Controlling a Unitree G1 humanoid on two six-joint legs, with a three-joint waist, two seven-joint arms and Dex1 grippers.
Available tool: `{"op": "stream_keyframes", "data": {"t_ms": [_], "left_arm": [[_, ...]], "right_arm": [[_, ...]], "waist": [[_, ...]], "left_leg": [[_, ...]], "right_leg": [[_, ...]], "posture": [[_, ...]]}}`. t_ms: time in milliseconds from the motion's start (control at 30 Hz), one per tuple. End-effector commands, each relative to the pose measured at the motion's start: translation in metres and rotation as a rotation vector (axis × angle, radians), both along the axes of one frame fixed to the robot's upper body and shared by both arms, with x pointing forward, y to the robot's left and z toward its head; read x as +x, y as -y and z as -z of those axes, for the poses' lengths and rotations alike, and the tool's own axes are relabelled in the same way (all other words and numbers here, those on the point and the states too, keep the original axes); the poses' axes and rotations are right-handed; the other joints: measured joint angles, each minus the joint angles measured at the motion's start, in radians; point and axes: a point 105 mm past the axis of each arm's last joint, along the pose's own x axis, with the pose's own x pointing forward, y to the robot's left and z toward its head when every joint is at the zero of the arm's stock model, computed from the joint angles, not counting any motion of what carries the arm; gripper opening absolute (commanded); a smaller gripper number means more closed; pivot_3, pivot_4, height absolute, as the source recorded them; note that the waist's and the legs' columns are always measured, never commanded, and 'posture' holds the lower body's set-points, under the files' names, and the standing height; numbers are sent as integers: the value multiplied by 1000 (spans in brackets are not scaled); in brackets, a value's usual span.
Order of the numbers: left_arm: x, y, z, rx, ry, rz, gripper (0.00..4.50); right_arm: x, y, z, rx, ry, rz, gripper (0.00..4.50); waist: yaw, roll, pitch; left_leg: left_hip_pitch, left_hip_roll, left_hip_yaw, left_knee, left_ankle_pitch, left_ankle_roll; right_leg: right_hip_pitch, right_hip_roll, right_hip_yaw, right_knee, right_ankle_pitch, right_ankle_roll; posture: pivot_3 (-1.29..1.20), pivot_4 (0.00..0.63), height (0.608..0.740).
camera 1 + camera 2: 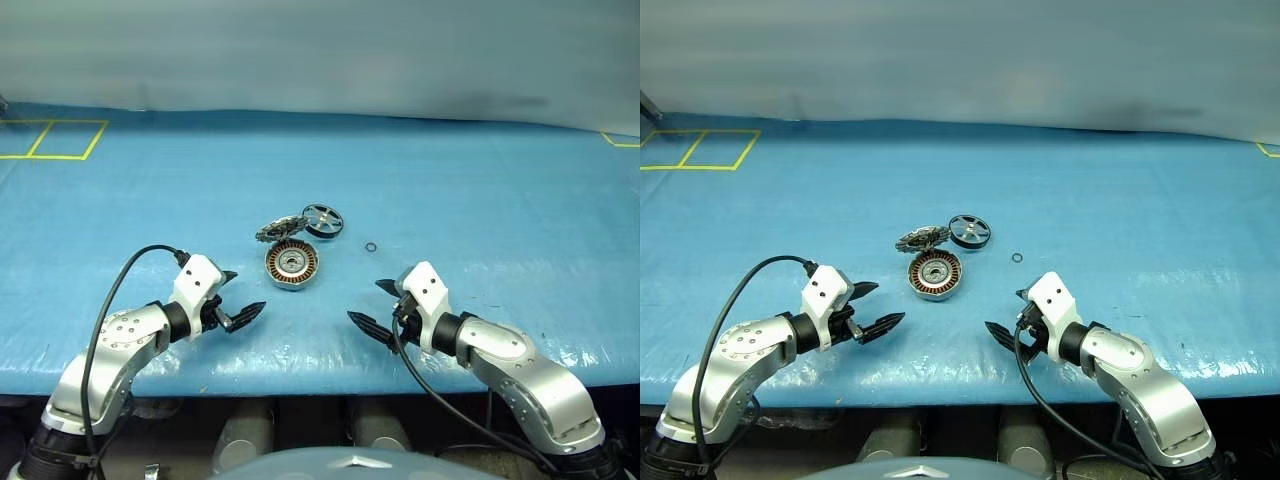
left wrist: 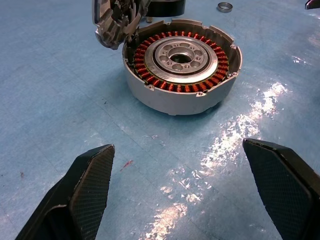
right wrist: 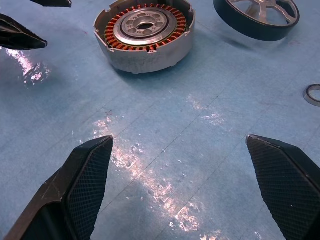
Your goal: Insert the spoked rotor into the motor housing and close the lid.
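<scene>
a: where's the rotor (image 1: 323,220)?
b: flat on the blue table (image 1: 480,200), at the back right of the little cluster — dark rim, silvery spokes up. nothing grips it.
a: and the housing (image 1: 292,263)?
b: just in front of it, nearer the robot, open side up, copper windings ringing a silver hub. the two sit close; i can't tell if they touch.
a: lid (image 1: 279,231)?
b: behind the housing on its left, just beside the rotor, tilted, its edge leaning on the housing's rim.
a: anything else?
b: a small o-ring (image 1: 371,247) lies apart on the right.
a: grippers?
b: left gripper (image 1: 241,297) hangs in front left of the housing, fingers spread wide, empty. right gripper (image 1: 373,306) sits in front right — likewise spread and empty. both are clear of the parts and point inward toward them.
</scene>
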Motion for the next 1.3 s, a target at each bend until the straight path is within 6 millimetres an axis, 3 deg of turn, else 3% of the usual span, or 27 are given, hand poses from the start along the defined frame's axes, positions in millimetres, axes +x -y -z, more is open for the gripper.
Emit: {"op": "stream_keyframes", "data": {"t_ms": [33, 1300], "left_arm": [[0, 1, -7, 11, 40, 16, 4474], [1, 4, -8, 5, 60, 22, 4474]], "right_arm": [[2, -2, -15, 5, 65, -16, 4500], [9, -3, -18, -10, 110, -7, 4500]], "waist": [[0, 0, 0], [0, 0, 0]], "left_leg": [[0, 0, 0, 0, 0, 0], [0, 0, 0, 0, 0, 0]], "right_leg": [[0, 0, 0, 0, 0, 0], [0, 0, 0, 0, 0, 0]], "posture": [[0, 150, 740], [0, 150, 740]]}}
